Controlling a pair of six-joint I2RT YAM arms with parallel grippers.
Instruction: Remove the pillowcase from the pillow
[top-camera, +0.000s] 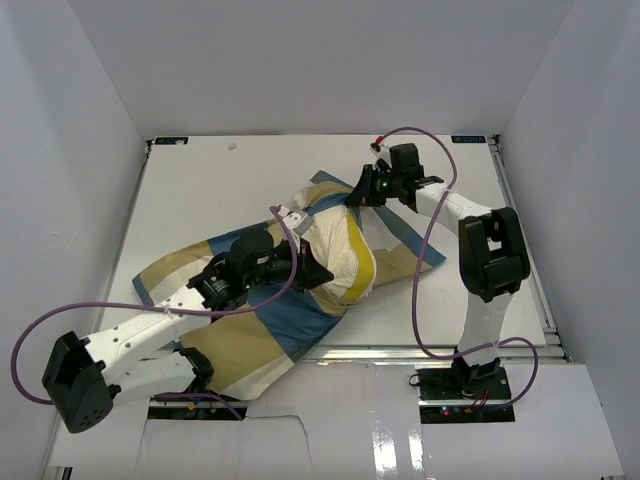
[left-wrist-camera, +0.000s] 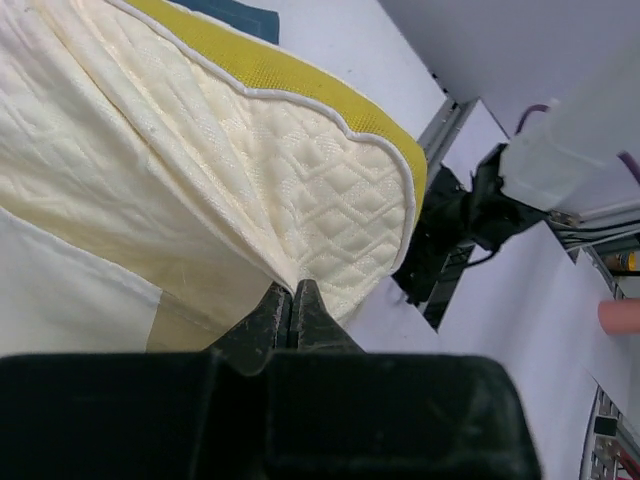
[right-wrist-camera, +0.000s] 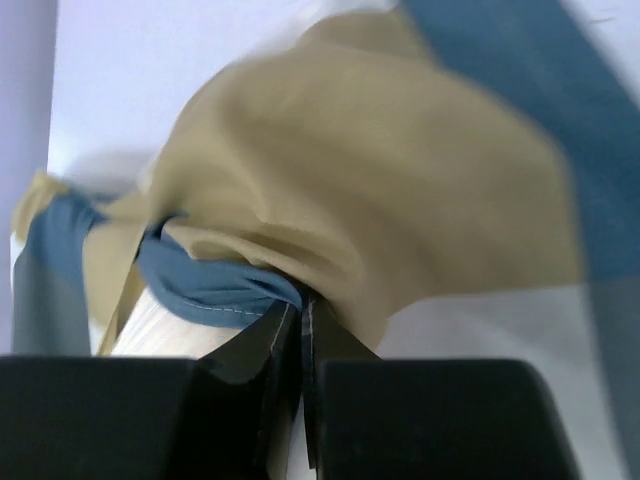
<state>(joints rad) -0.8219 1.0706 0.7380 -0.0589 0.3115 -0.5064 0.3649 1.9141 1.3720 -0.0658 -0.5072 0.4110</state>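
The pillow (top-camera: 347, 252), cream quilted with yellow edging, lies mid-table, most of it bare and only its far end inside the checked pillowcase (top-camera: 250, 335). That cloth spreads toward the near left, and another part lies under and behind the pillow at the right. My left gripper (top-camera: 318, 272) is shut on a fold of the pillow (left-wrist-camera: 300, 190), its jaws (left-wrist-camera: 292, 292) pinching the cream cloth near the rounded corner. At the pillow's far end my right gripper (top-camera: 357, 192) is shut on the pillowcase (right-wrist-camera: 350, 170), with the blue stitched hem caught between the closed jaws (right-wrist-camera: 303, 303).
White walls enclose the table (top-camera: 220, 180) on three sides. The right arm's upright link (top-camera: 490, 255) and its purple cable (top-camera: 425, 290) stand to the right of the pillow. The cloth hangs over the table's near edge (top-camera: 400, 352) at the left.
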